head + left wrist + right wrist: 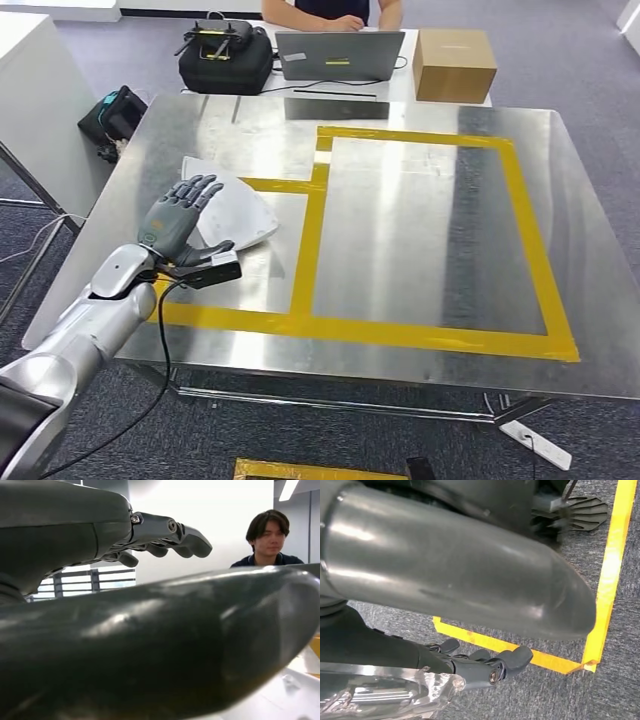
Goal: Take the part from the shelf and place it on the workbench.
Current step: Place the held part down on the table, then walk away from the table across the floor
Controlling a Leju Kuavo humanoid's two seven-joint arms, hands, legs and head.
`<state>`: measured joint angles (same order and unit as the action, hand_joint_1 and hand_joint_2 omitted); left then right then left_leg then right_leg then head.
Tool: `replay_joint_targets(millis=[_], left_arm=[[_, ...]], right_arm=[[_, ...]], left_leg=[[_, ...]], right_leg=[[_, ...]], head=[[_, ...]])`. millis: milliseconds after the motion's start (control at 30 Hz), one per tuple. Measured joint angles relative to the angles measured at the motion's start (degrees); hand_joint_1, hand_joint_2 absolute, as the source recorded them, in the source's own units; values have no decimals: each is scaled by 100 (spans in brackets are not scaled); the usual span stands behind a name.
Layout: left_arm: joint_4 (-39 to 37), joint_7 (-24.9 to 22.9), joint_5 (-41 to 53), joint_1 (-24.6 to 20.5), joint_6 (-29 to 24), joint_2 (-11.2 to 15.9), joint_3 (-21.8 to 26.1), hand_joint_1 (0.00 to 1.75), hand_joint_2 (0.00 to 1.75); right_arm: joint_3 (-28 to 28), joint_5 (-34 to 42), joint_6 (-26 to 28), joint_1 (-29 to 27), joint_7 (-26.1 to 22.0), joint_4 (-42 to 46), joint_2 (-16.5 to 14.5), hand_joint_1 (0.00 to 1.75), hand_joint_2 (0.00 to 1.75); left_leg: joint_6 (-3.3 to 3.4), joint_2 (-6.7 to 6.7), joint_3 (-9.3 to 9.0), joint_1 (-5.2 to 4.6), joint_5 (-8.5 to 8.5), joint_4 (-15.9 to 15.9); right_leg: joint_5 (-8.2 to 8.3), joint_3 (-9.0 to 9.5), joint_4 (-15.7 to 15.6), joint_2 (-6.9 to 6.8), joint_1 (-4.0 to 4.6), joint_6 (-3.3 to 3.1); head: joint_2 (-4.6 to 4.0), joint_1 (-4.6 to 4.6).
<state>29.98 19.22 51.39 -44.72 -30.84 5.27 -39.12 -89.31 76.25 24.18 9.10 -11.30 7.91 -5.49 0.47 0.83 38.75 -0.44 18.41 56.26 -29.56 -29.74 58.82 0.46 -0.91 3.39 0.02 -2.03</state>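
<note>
The part (234,205), a flat white panel, lay on the metal workbench (423,230) partly inside the smaller yellow-taped bay at the robot's left, its far edge past the tape line. The left hand (180,222) was over the panel's near edge with its fingers (198,190) spread and extended, holding nothing; whether the palm touched the panel could not be told. In the left wrist view the thumb (188,645) and the dark fingers stood well apart with nothing between them. The right hand (486,662) hung over the carpet beside floor tape, fingers loosely extended and released. Placement appeared complete, so the step in hand was judged to be withdrawal: the hand should be raised clear before it is drawn toward the body, fingers kept apart, so that no fingertip drags the light panel across the tape
</note>
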Motion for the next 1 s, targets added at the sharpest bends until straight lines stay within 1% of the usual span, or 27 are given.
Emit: replay_joint_targets(millis=[33, 67, 100, 133, 167, 200, 267, 300, 333, 367, 400, 433, 467, 500, 533, 600, 633, 667, 700, 767, 800, 833, 867, 900, 933, 967, 1000], left_arm=[[-1, 0, 0, -1, 0, 7, 6, 0, 0], [-1, -1, 0, 1, 0, 14, 10, 0, 0], [-1, -1, 0, 3, 1, 16, 11, 0, 0], [-2, -1, 0, 6, 1, 20, 11, 0, 0], [-2, -1, 0, 7, 2, 27, 11, 0, 0], [-3, -1, 0, 6, 2, 33, 12, 0, 0], [-4, -1, 0, 11, 2, 43, 13, 0, 0], [-4, -1, 0, 20, 2, 45, 13, 0, 0], [-5, -1, 0, 29, 2, 45, 13, 0, 0], [-6, -1, 0, 36, 2, 46, 13, 0, 0], [-6, -1, 0, 38, 2, 45, 13, 0, 0], [-6, -1, 0, 34, 2, 45, 13, 0, 0], [-5, -1, 0, 23, 1, 42, 13, 0, 0], [-4, -1, 0, 10, 0, 38, 14, 0, 0], [-4, -1, 0, -1, 0, 36, 14, 0, 0], [-3, -1, 0, 0, 0, 30, 15, 0, 0], [-4, -1, 0, 6, 1, 26, 15, 0, 0], [-4, -1, 1, 12, 2, 21, 15, 0, 0], [-5, -2, 1, 13, 2, 19, 15, 0, 0], [-6, -8, 1, 14, 3, 16, 15, 0, 0], [-6, -13, 1, 20, 3, 16, 15, 0, 0], [-6, -20, 2, 30, 4, 15, 15, 0, 0], [-6, -28, 2, 43, 5, 15, 15, 0, 0], [-6, -37, 2, 53, 6, 17, 15, 0, 0], [-6, -46, 2, 58, 7, 21, 16, 0, 0], [-6, -54, 2, 58, 6, 26, 18, 0, 0], [-6, -60, 2, 57, 5, 36, 22, 0, 0]], right_arm=[[0, -1, -1, 1, 1, 0, 0, 0, 0], [0, -1, -2, -2, 3, 0, 0, 0, 0], [0, -1, -3, -6, 5, 0, 0, 0, 0], [0, -1, -3, -6, 8, 0, 0, 0, 0], [0, -2, -3, -4, 12, 0, 0, 0, 0], [1, -2, -5, -1, 15, 0, 0, 0, 0], [1, -3, -10, -4, 17, 0, 0, 0, 0], [1, -3, -12, -9, 18, 0, 0, 0, 0], [1, -3, -12, -12, 19, 0, 0, 0, 0], [1, -3, -12, -13, 20, 0, 0, 0, 0], [1, -3, -12, -11, 21, 0, 0, 0, 0], [1, -3, -12, -8, 21, 0, 0, 0, 0], [1, -3, -12, -3, 21, -1, 1, 0, 0], [1, -3, -11, 3, 21, -1, 1, 0, 0], [1, -3, -11, 8, 21, -2, 2, 0, 0], [1, -3, -11, 1, 21, -2, 2, 0, 0], [0, -3, -11, -11, 22, -2, 2, 0, 0], [0, -3, -12, -25, 25, -2, 2, 0, 0], [0, -3, -12, -34, 28, -2, 2, 0, 0], [0, -3, -12, -33, 32, -2, 2, 0, 0], [0, -3, -12, -27, 33, -2, 2, 0, 0], [0, -3, -12, -21, 34, -2, 2, 0, 0], [0, -3, -12, -18, 34, -2, 2, 0, 0], [0, -2, -12, -16, 35, -2, 2, 0, 0], [0, -2, -12, -12, 35, -2, 2, 0, 0], [0, -1, -12, -3, 36, -3, 2, 0, 0], [1, -1, -12, 8, 37, -3, 2, 0, 0]], left_leg=[[-38, 1, 10, -1, -35, 3], [-78, 2, 17, 0, -75, -4], [-114, 4, 29, 7, -106, -8], [-150, 1, 53, 16, -76, 7], [-186, -4, 100, 25, 56, 101], [-221, -9, 181, 35, 287, 320], [-283, -15, 399, 54, 856, 1074], [-305, -15, 476, 64, 1035, 1433], [-321, -15, 484, 75, 1096, 1646], [-331, -16, 391, 90, 1048, 1652], [-338, -17, 183, 106, 933, 1435], [-344, -19, -106, 124, 823, 1078], [-343, -17, -407, 130, 775, 666], [-323, -10, -630, 129, 764, 336], [-294, -3, -750, 120, 784, 131], [-188, 4, -739, 88, 759, 27], [-131, -5, -704, 83, 716, 12], [-70, -12, -662, 82, 664, 2], [-14, -19, -609, 85, 606, -10], [50, -23, -477, 73, 495, -8], [64, -23, -399, 60, 434, -6], [70, -23, -320, 46, 373, -4], [71, -21, -240, 35, 311, 0], [65, -20, -166, 28, 251, 2], [53, -17, -100, 23, 193, 6], [32, -14, -39, 14, 137, 12], [6, -15, 6, 7, 79, 18]], right_leg=[[17, 35, -75, 10, 13, -18], [58, 18, -49, 19, 28, -44], [84, -28, -50, 18, 26, -83], [124, -66, -49, 14, 22, -131], [179, -111, -54, 7, 14, -180], [241, -171, -61, 1, 4, -221], [358, -298, -56, -3, 4, -259], [411, -370, -54, -6, 4, -260], [460, -438, -51, -11, 4, -253], [507, -502, -49, -16, 2, -240], [552, -560, -48, -19, -1, -219], [594, -605, -46, -21, -4, -191], [632, -648, -44, -22, -2, -157], [676, -679, -46, -22, 2, -120], [720, -702, -54, -21, 6, -84], [820, -734, -96, -18, -5, -9], [815, -760, -96, -16, -17, 21], [713, -812, -24, -17, -26, 44], [507, -893, 170, -17, -28, 59], [-65, -1106, 876, -18, -20, 61], [-266, -1184, 1259, -17, -11, 57], [-339, -1199, 1514, -16, 2, 47], [-292, -1132, 1597, -16, 18, 31], [-153, -964, 1469, -16, 36, 8], [-7, -704, 1161, -15, 54, -19], [45, -378, 737, -14, 73, -46], [40, -101, 349, -11, 87, -67]], head=[[0, -5], [0, -11], [0, -8], [0, -11], [0, -14], [0, -17], [0, -29], [0, -31], [0, -30], [0, -30], [0, -31], [0, -31], [0, -34], [0, -31], [0, -32], [0, -27], [0, -26], [0, -17], [0, -13], [0, 2], [0, 2], [0, 2], [0, 2], [0, 1], [0, 2], [0, 2], [0, -4]])
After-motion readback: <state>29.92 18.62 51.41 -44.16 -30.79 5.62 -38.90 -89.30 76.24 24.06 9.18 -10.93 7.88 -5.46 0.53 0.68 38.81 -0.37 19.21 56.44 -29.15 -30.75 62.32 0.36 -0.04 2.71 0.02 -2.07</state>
